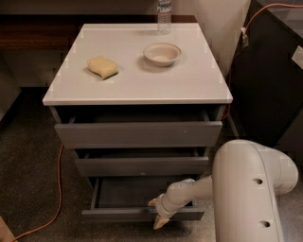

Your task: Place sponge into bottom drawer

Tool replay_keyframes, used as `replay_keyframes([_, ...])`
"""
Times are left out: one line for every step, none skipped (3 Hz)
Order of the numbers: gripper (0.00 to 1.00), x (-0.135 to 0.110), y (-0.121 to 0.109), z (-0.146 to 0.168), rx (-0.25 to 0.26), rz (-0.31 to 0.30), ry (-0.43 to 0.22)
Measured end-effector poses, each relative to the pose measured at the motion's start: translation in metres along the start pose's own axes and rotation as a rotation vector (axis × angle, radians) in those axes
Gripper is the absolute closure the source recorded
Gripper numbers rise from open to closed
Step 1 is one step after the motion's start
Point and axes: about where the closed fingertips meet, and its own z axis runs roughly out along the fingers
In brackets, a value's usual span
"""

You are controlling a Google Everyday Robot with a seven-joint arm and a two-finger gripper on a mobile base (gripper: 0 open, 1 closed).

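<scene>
The pale-yellow sponge (102,67) with a thin green layer lies on the white cabinet top, left of centre. The bottom drawer (128,213) is pulled out, showing its shallow grey tray. My gripper (156,212) is low at the drawer's front edge, right of its middle, one finger above the front panel and one below it. It is far below the sponge and holds nothing of the sponge.
A white round bowl (162,53) and a clear water bottle (164,14) stand on the cabinet top (142,90). The top drawer (137,134) and middle drawer (142,165) are slightly open. An orange cable (57,189) lies on the floor at left. A black cabinet (270,80) stands at right.
</scene>
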Motion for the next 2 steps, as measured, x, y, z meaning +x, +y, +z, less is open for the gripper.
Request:
replay_keyframes([0.06, -0.0265, 0.0135, -0.0198, -0.062, -0.021, -0.024])
replay_keyframes([0.29, -0.0339, 0.0041, -0.0253, -0.095, -0.014, -0.041])
